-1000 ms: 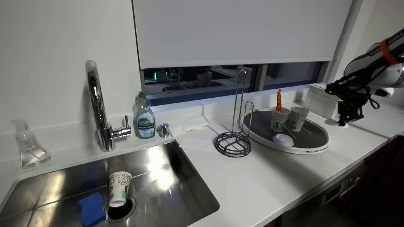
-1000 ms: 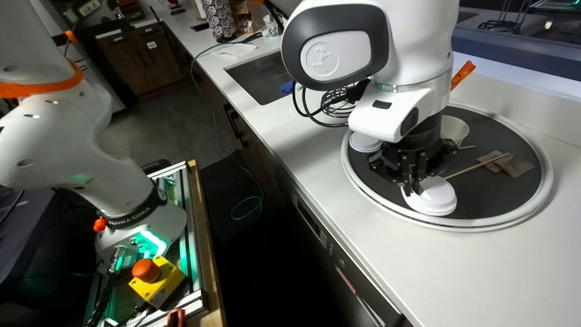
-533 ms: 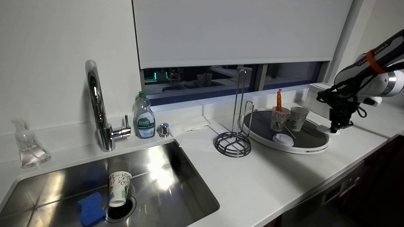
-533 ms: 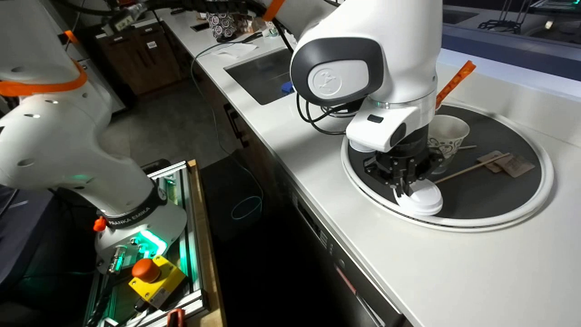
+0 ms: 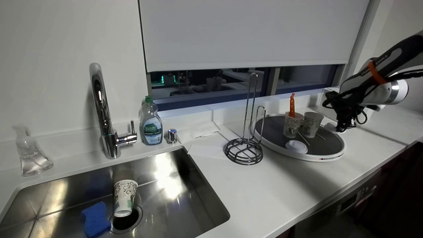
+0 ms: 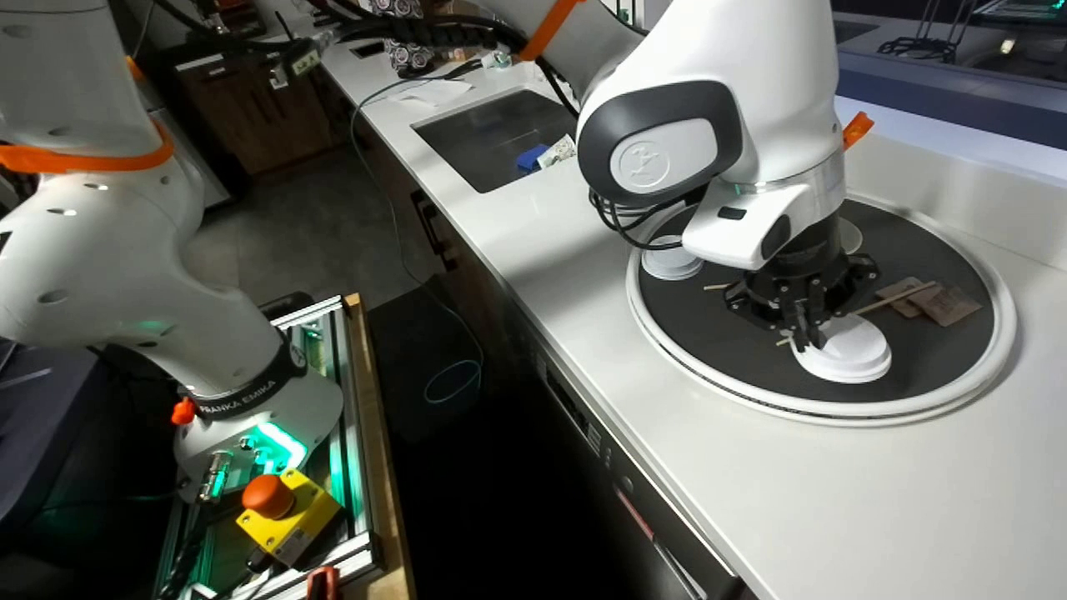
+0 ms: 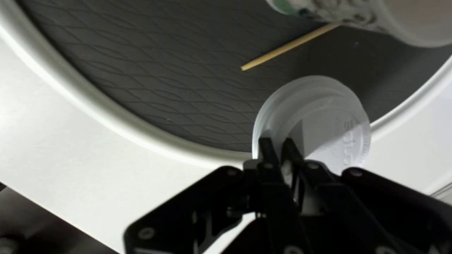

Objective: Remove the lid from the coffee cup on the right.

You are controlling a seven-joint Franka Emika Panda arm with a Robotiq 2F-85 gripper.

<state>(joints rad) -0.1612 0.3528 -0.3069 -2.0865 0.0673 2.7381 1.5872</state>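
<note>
My gripper (image 6: 804, 337) is nearly closed, with a white round lid (image 6: 850, 350) pinched by its edge between the fingertips. In the wrist view the fingertips (image 7: 277, 141) overlap the near left edge of the lid (image 7: 325, 106). The lid is above the round dark tray (image 6: 1004, 333), near its rim. The patterned paper cup on the right (image 5: 312, 125) stands upright on the tray with an open mouth. Part of it shows at the top of the wrist view (image 7: 339, 10), and my arm hides most of it in an exterior view. A second white lid (image 5: 296, 146) lies on the tray.
Another patterned cup (image 5: 290, 127) holds an orange item (image 5: 292, 105) beside the right cup. Wooden sticks (image 7: 289, 47) and brown packets (image 6: 942, 302) lie on the tray. A wire holder (image 5: 244, 152) stands beside it. The sink (image 5: 175, 188) contains a cup and blue sponge.
My gripper has carried the lid from beyond the tray's far end to over the tray, closer to the cups. The cups and the second lid have not moved.
</note>
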